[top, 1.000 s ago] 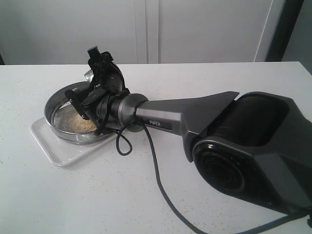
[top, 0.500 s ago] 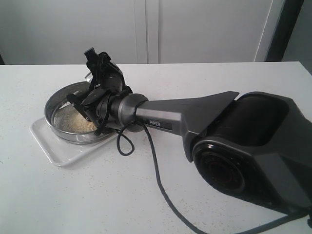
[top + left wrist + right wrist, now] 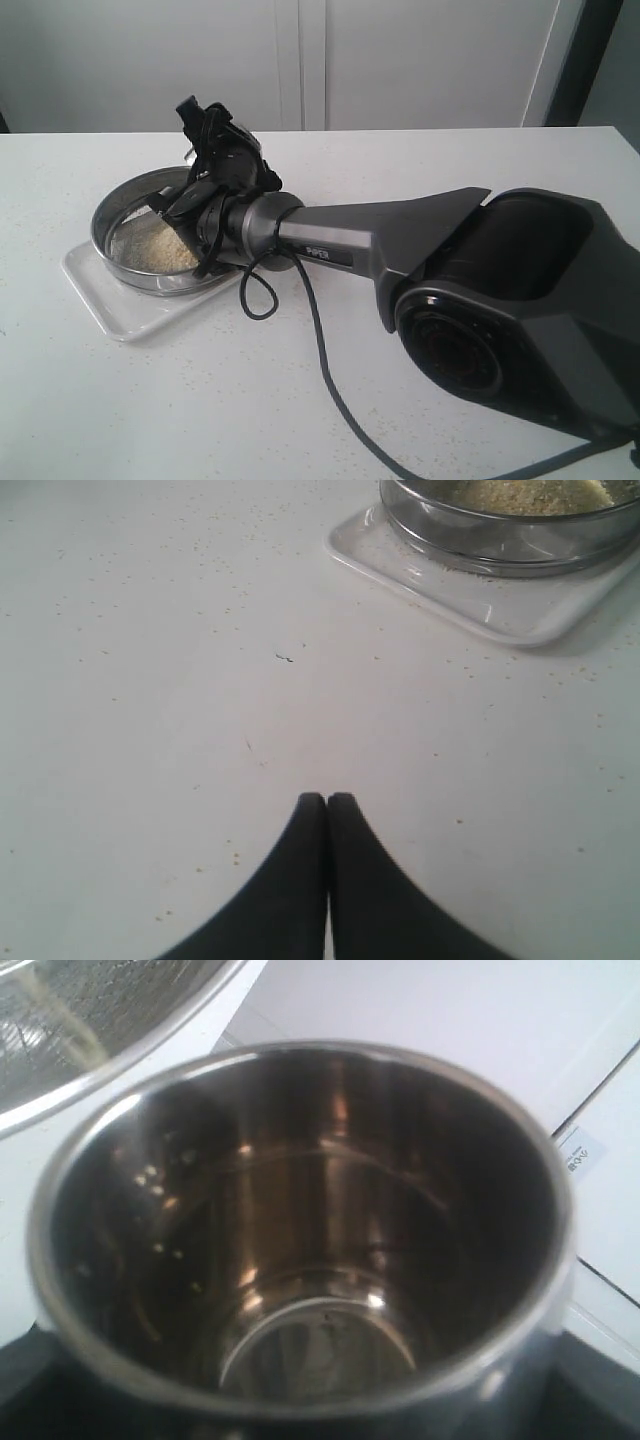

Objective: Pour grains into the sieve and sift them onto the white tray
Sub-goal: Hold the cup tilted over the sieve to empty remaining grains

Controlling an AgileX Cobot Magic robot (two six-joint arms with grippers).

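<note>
Toward the desk's left edge, the right gripper (image 3: 195, 160), clasping the near-empty cup (image 3: 300, 1210), hangs at the rim of the sieve (image 3: 140, 281); the left gripper (image 3: 327, 805), closed and empty, sits apart.

We see the sieve (image 3: 135, 276), a wide, shallow steel ring with fine grey mesh, sitting upright on the white tray (image 3: 105, 305). The tray lies flat on the worktop, and its rounded corner and low rim show beyond the ring. The grains (image 3: 150, 252) lie on the mesh in a pale golden-yellow heap, gathered toward one side of the sieve.
</note>
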